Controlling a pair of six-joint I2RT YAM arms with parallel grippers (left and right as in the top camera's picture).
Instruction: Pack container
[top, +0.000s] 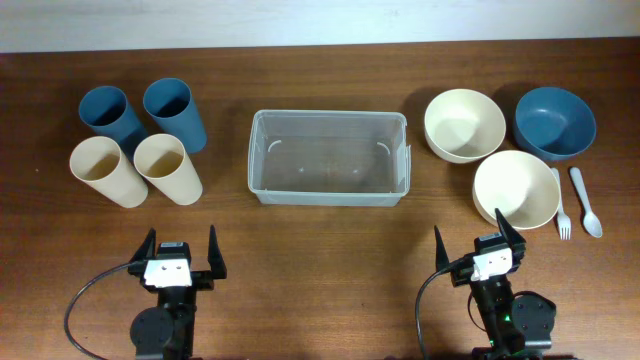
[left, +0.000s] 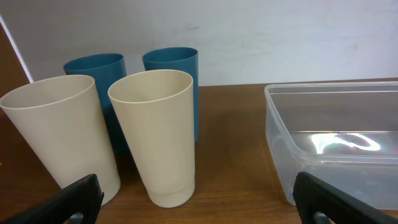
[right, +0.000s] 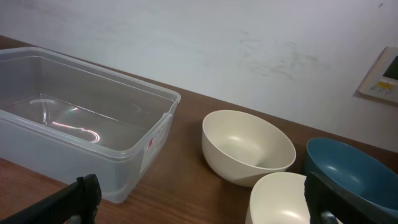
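The clear plastic container (top: 328, 156) sits empty at the table's middle; it also shows at the right of the left wrist view as the container (left: 339, 140) and at the left of the right wrist view as the container (right: 81, 124). My left gripper (top: 181, 252) stands open near the front edge, left of the container, nothing between its fingers (left: 74, 202). My right gripper (top: 480, 243) is open as well, just in front of a cream bowl (top: 516, 188), with its fingers (right: 74, 202) wide apart and empty.
Two blue cups (top: 174, 112) and two cream cups (top: 168, 168) stand left of the container. At the right are two cream bowls (top: 464, 125), a blue bowl (top: 555, 122), a white fork (top: 561, 205) and a pale spoon (top: 586, 201).
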